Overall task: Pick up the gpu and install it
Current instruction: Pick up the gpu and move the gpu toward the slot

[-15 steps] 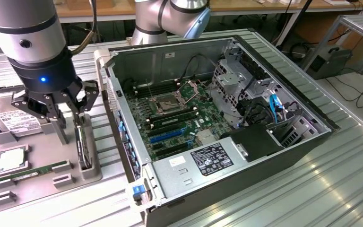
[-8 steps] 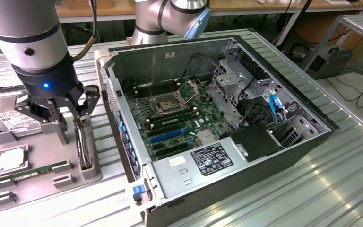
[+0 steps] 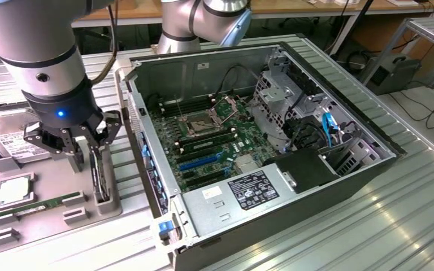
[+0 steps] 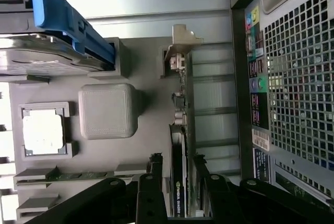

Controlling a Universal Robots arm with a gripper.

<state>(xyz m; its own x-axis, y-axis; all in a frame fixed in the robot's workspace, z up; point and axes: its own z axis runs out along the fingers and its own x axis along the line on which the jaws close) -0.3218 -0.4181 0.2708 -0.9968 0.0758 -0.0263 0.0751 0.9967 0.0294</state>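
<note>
At nine o'clock in the exterior view, a grey holder tray point(image 3: 51, 223) on the worktop point(image 3: 398, 226) carries a hard drive point(image 3: 9, 141) and a RAM stick point(image 3: 40, 204). Just toward three o'clock, the gpu point(image 3: 100, 175) stands on edge in the tray's slot, not yet lifted. The gripper point(image 3: 89, 148) straddles it, fingers point(image 4: 155, 182) apart. Farther toward three o'clock sits the open computer case point(image 3: 352, 186), so we judge pickup and installing both remain. We cannot tell whether the pads touch the card, and the slot hides its lower edge.
</note>
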